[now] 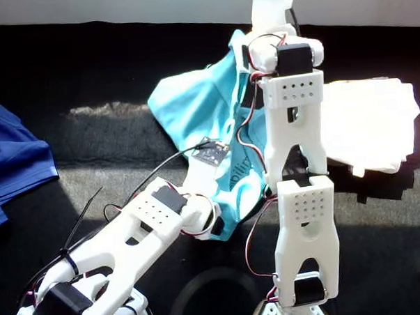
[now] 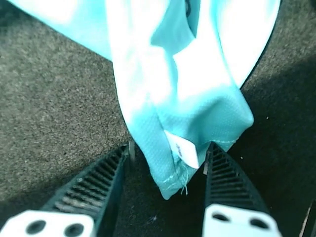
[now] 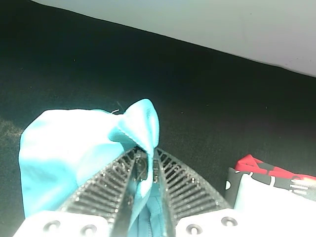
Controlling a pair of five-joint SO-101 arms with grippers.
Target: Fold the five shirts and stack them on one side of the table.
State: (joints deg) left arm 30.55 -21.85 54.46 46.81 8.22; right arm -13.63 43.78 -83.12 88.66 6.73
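A turquoise shirt (image 1: 194, 102) hangs bunched over the middle of the dark table. My right gripper (image 1: 246, 50) is at the far side, shut on a fold of its top edge (image 3: 143, 118), holding that part lifted. My left gripper (image 1: 216, 223) is at the shirt's near lower end. In the left wrist view the left gripper (image 2: 169, 148) is open, one finger (image 2: 106, 175) on each side of a turquoise corner (image 2: 197, 113) that carries a small white tag (image 2: 185, 150). The cloth lies between the jaws without being pinched.
A dark blue shirt (image 1: 11, 163) lies crumpled at the table's left edge. A white folded shirt (image 1: 369, 126) sits at the right, with a red, black and white garment (image 3: 269, 173) beside it in the right wrist view. The table is covered in dark cloth (image 1: 95, 72).
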